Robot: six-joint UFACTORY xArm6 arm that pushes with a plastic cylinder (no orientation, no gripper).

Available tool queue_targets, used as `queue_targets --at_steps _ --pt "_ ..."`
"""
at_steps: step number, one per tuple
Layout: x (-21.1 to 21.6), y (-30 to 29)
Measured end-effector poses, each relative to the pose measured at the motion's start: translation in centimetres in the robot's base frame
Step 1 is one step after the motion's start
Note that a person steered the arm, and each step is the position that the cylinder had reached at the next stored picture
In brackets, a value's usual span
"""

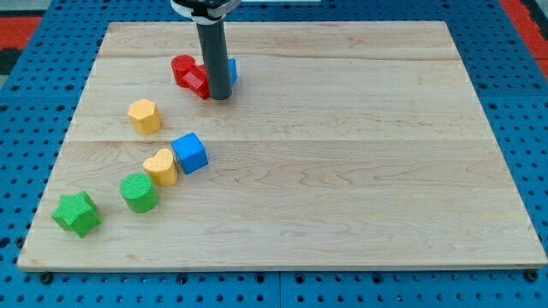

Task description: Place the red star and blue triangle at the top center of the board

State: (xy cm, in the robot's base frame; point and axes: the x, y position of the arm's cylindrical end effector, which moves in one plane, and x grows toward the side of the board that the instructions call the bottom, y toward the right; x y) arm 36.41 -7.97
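A pale wooden board (342, 171) of jointed planks lies on a blue perforated table (34, 103). The arm's straight dark rod descends from the view's top; my tip (221, 97) rests on the board in its upper half, left of centre. There is no pincer to release or clench: the rod only pushes.

The red star-shaped block (190, 74) lies touching the rod on the view's left. The blue triangular block (231, 70) shows only as a sliver at the rod's right, mostly hidden behind it. Both sit left of the top centre.

Judged from their look, these are light, rigid plastic pieces that slide easily on smooth wood and rotate if pushed off-centre; contact is best made on a flat side, in line with the block's middle.

Lower left: a blue cube (189, 153), yellow heart-shaped block (161, 166), yellow hexagonal block (145, 115), green cylinder-like block (139, 192), and green star-shaped block (76, 213).
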Motion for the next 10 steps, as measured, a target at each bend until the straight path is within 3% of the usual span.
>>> queue_targets --at_steps 1,2,3,4,5,7,9,10 --pt "4.8 -1.4" --pt "3.3 -4.8" --pt "0.4 -4.6" --pt "-0.6 -3.5" --pt "-4.3 -2.2" --pt "-7.9 3.7" --pt "-8.8 3.9" --pt "-9.5 7.7"
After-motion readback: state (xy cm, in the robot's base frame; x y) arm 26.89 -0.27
